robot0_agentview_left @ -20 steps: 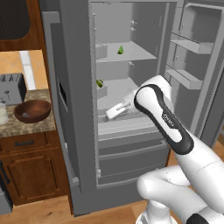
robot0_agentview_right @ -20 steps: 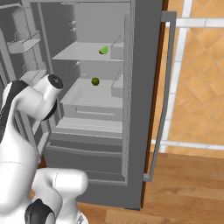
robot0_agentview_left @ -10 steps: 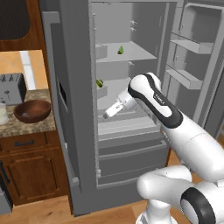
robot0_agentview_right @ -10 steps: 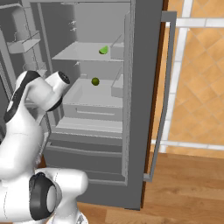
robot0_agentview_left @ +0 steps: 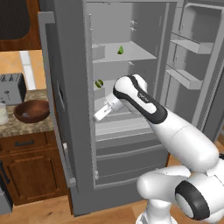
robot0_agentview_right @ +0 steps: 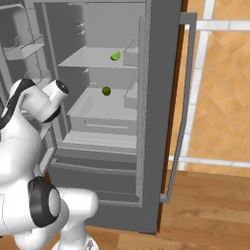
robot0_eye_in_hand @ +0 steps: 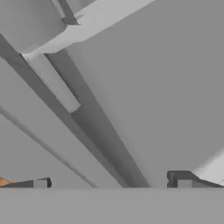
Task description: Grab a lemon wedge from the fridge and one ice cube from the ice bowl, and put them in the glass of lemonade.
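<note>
The fridge (robot0_agentview_left: pixel 70 52) stands with both upper doors open. A small yellow-green lemon wedge (robot0_agentview_left: pixel 121 50) lies on its upper shelf, also seen from the right (robot0_agentview_right: pixel 115 55). My gripper (robot0_agentview_left: pixel 99 115) hangs below and left of the wedge, in front of the lower shelf, pointing down-left. Its fingertips (robot0_eye_in_hand: pixel 41 183) stand wide apart with nothing between them, so it is open and empty. The dark reddish-brown ice bowl (robot0_agentview_left: pixel 31 110) sits on the counter to the left of the fridge. The glass of lemonade (robot0_agentview_left: pixel 2 114) shows partly at the frame's left edge.
A round green fruit (robot0_agentview_left: pixel 99 83) rests on the middle shelf, just above my gripper. A grey toaster (robot0_agentview_left: pixel 11 87) stands behind the bowl. The left fridge door (robot0_agentview_left: pixel 59 113) juts out between arm and counter. The right door (robot0_agentview_left: pixel 197 65) carries shelves.
My arm has swung left and pushed the left fridge door further open. The hand has shifted slightly left in front of the lower shelf. The jaws stayed open.
</note>
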Available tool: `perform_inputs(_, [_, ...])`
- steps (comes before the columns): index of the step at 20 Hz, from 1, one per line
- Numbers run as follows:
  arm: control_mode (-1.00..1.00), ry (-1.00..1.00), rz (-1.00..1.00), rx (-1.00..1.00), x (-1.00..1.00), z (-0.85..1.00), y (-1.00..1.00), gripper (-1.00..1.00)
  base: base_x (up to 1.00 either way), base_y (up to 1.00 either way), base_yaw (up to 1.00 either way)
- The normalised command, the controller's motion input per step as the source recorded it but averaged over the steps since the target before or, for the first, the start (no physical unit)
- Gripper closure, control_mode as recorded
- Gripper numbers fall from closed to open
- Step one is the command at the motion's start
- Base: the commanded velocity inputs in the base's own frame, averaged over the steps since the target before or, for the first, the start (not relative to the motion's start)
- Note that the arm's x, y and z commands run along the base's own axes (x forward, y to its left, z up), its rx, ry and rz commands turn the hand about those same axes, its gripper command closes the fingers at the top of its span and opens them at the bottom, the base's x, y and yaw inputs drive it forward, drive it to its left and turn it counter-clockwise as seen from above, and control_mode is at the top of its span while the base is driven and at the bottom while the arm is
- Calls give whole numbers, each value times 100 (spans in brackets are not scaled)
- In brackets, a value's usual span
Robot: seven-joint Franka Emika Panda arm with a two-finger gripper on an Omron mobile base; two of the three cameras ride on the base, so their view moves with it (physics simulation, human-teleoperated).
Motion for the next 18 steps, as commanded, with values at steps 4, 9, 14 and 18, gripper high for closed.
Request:
perform_inputs(4, [-100, -18, 0, 0, -2, 0, 100, -100, 0, 0, 0])
perform_inputs(9, [-100, -22, -2, 0, -5, 7, 98, -100, 0, 0, 0])
perform_inputs(14, [-100, -8, -5, -1, -5, 18, 38, -100, 0, 0, 0])
perform_inputs(18, [-100, 0, -4, 0, -18, 56, -25, -100, 0, 0, 0])
